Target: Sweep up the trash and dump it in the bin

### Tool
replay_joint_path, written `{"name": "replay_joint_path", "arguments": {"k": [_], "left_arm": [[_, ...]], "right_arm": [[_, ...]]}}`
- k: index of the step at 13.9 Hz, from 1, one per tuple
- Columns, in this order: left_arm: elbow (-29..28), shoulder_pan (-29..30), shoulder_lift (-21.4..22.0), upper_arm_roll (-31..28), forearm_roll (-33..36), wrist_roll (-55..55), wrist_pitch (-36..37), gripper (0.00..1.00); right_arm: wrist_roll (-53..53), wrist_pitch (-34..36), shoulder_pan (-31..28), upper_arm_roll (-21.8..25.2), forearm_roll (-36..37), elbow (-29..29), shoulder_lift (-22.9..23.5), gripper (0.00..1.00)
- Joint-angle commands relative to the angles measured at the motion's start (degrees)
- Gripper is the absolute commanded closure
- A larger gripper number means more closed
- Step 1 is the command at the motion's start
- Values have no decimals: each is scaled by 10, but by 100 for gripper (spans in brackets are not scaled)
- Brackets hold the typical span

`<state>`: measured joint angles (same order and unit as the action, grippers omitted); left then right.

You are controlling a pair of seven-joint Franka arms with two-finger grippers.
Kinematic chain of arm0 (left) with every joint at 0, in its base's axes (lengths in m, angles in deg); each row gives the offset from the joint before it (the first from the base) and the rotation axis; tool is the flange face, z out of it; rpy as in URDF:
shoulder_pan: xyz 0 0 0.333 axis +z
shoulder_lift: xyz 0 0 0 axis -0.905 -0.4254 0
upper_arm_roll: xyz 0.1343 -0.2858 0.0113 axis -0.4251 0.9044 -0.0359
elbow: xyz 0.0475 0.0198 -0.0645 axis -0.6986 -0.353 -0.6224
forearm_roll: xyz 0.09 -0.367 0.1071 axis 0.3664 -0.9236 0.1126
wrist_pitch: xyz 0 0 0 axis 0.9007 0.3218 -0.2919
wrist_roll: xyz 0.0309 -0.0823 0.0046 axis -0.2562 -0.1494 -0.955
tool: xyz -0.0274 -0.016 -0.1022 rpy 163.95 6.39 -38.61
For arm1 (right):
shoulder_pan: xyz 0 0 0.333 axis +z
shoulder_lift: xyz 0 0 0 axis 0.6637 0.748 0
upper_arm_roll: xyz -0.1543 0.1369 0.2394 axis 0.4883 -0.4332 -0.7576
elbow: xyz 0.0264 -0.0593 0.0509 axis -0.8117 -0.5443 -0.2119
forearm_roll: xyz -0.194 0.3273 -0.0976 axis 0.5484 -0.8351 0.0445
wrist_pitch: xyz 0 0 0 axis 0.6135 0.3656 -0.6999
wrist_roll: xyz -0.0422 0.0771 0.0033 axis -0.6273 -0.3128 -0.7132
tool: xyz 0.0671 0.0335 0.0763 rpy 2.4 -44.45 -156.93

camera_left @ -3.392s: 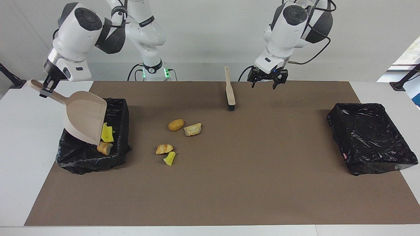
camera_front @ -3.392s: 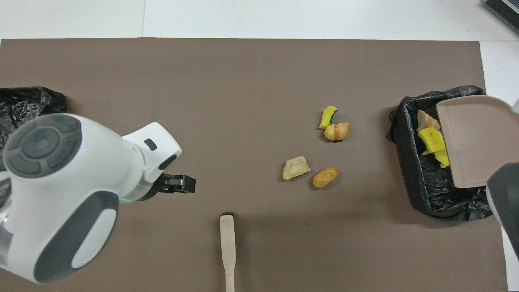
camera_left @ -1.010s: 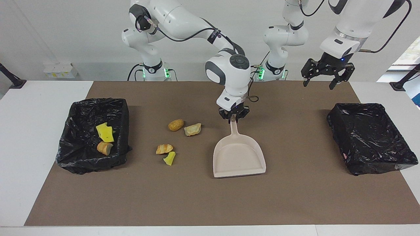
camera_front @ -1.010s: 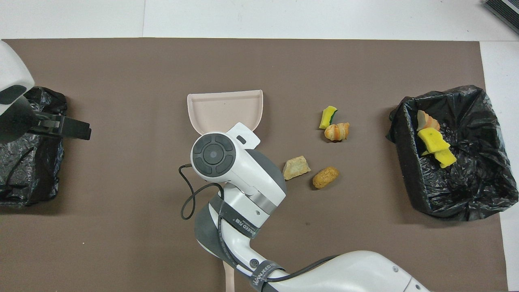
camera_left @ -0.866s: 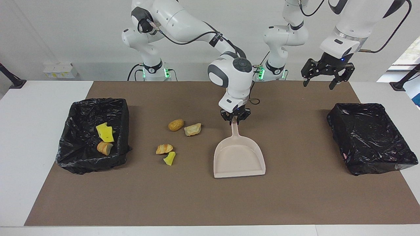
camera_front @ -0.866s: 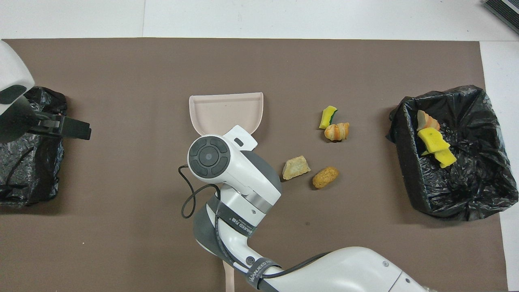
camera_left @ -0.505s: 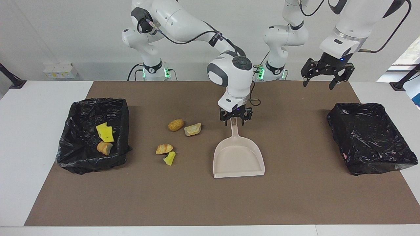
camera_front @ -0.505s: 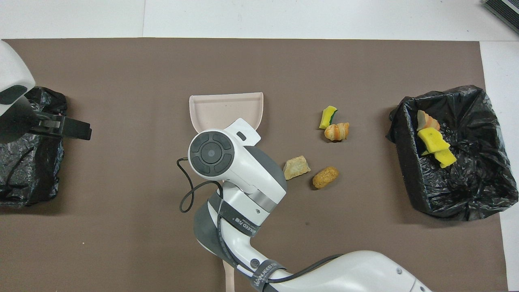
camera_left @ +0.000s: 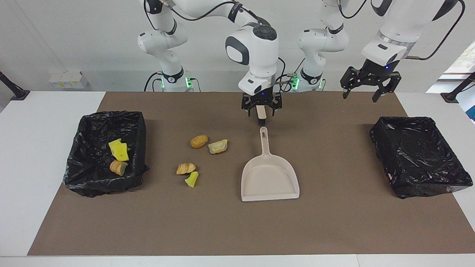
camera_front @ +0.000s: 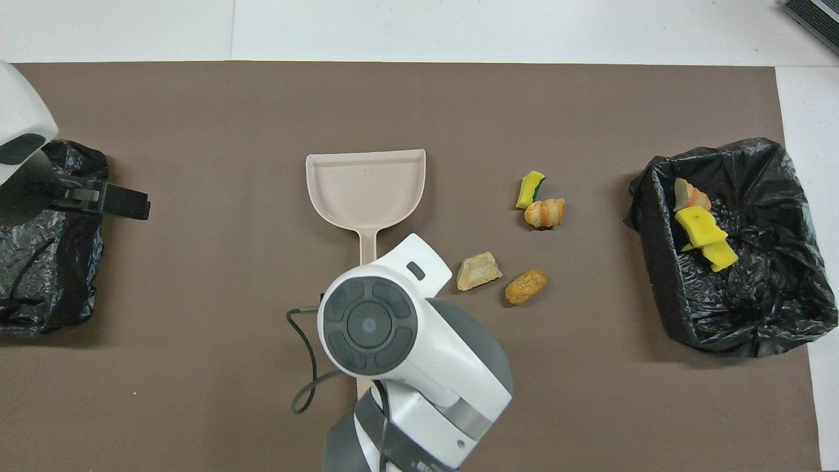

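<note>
We see a robotics lab. Two white arms [camera_left: 252,40] stand at a bare white table [camera_left: 33,155]. A brown mat [camera_left: 334,222] covers it.

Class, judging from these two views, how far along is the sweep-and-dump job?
Done: three pieces, two yellow sponge chunks and a bread lump, lie in the bin at the right arm's end. In hand: nothing; the dustpan lies empty on the mat, the right tool open over the brush. The left tool waits open. Left: four pieces on the mat.
</note>
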<state>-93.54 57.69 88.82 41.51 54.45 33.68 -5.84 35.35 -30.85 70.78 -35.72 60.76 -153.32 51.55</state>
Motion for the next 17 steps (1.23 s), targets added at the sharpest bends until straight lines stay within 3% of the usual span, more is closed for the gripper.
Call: {"name": "replay_joint_path", "arguments": {"k": [1, 6, 9, 12, 14, 17], "left_arm": [[-3, -3, -19, 3, -5, 4, -35, 0], [-12, -50, -70, 9, -4, -7, -101, 0], [-36, -95, -93, 8, -3, -51, -132, 0], [-107, -137, -94, 8, -3, -92, -194, 0], [-113, -162, -127, 8, 0, -145, -229, 0], [-138, -190, -143, 8, 1, -171, -253, 0]], "right_arm": [[-8, -24, 20, -1, -30, -116, -80, 0], [-26, -46, 80, 0, -82, -228, -155, 0], [-73, -88, 115, 0, -82, -267, -153, 0], [-99, -138, 148, 0, -82, -282, -117, 0], [-101, -159, 160, 0, -81, -300, -107, 0], [-102, -169, 176, 0, -82, -311, -93, 9]]}}
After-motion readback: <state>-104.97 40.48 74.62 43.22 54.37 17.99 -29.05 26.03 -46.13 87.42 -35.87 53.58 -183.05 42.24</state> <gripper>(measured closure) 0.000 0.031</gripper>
